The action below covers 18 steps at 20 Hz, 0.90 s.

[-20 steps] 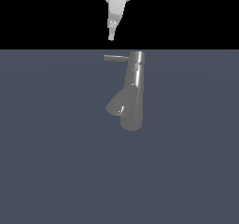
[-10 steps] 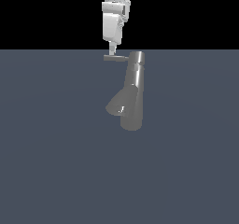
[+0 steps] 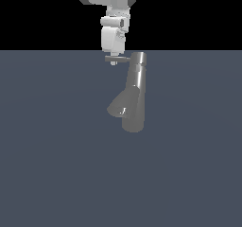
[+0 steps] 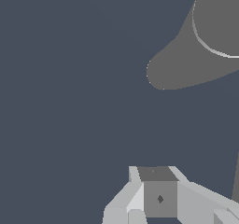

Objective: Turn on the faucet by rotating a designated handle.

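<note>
Here, one faucet [image 3: 134,98] with one handle [image 3: 118,58] stands mid-surface [image 3: 52,150]. One hand [image 3: 113,61] sits at the handle's tip; its grip state cannot be told.

- Tool [image 3: 113,60] dropped from well above the handle [image 3: 118,58] down onto it; fingertips now at the rod's outer end, on the exterior view's left.
- More of the arm in view at the top of the exterior view; wide wrist housing now visible.
- Handle reads as long as before: outer end still in view.
- Faucet [image 3: 134,96] column, spout: no visible shift.
</note>
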Available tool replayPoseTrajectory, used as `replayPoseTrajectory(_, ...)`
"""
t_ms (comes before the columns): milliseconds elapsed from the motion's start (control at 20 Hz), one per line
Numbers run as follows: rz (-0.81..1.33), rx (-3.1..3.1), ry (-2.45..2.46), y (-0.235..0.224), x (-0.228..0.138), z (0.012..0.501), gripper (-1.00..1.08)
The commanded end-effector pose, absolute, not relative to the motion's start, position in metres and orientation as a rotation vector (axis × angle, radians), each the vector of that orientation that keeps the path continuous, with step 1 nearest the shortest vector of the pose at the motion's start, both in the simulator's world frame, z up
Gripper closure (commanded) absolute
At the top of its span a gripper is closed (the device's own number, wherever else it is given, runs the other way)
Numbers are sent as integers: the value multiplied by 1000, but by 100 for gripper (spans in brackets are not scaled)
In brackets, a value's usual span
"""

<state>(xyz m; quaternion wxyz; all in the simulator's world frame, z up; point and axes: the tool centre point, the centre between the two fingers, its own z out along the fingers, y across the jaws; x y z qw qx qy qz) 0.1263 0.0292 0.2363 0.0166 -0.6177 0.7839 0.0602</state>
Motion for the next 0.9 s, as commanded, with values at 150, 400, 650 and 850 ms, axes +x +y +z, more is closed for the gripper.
replayPoseTrajectory(150, 184, -1912, 2445, 29, 127, 235, 108)
replayPoseTrajectory(400, 185, -1913, 2444, 32, 118, 240, 108)
replayPoseTrajectory(650, 185, -1913, 2444, 35, 106, 246, 108)
replayPoseTrajectory(850, 185, -1913, 2444, 38, 96, 251, 108)
